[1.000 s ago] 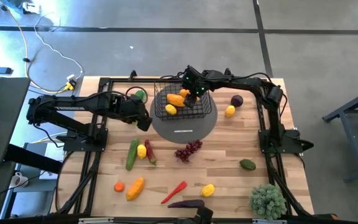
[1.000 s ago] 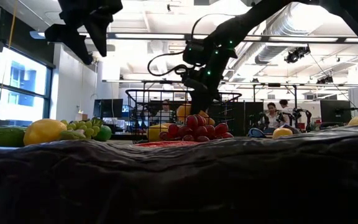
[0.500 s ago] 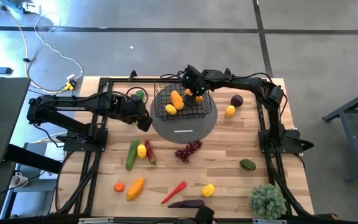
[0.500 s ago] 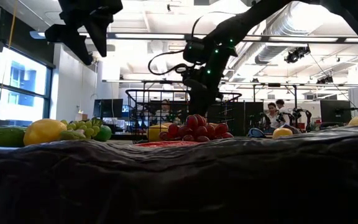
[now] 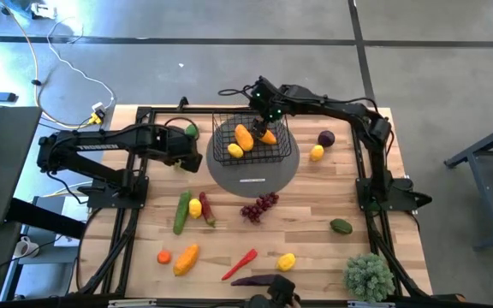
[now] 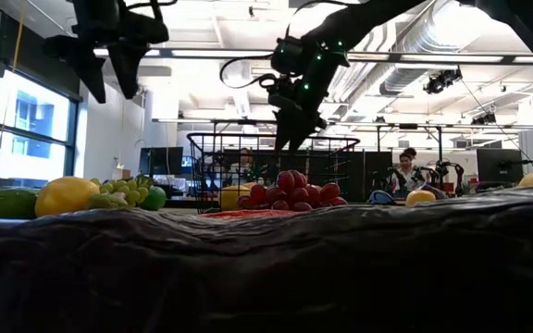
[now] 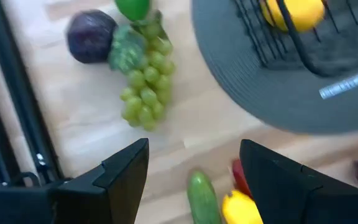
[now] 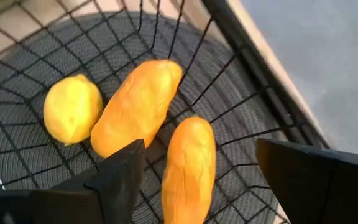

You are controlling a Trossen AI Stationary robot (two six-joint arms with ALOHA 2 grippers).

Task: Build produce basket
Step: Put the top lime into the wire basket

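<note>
The black wire-mesh basket (image 5: 248, 142) (image 6: 248, 155) stands on the grey round mat (image 5: 253, 171). It holds a lemon (image 8: 72, 109) and two orange pieces (image 8: 138, 106) (image 8: 188, 163) lying on its floor. My right gripper (image 5: 264, 114) (image 8: 201, 171) (image 6: 290, 129) is open, hovering above the middle of the basket's far part. My left gripper (image 5: 182, 156) (image 7: 194, 165) is open, high over the table left of the mat. Below it lie the green grapes (image 7: 145, 93) and the cucumber (image 7: 202, 196).
More produce lies loose on the table. There are purple grapes (image 5: 259, 205), a cucumber (image 5: 181, 212), a lemon (image 5: 195, 207), chillies (image 5: 240, 263), an eggplant (image 5: 255, 280), a carrot (image 5: 186, 257), and a purple piece (image 5: 325, 138). A potted plant (image 5: 368, 275) stands at the near right corner.
My right gripper has risen out of the basket and drawn toward the table's far edge. An orange piece now lies on the basket floor where the gripper was. My left gripper has moved a little toward the table's left edge.
</note>
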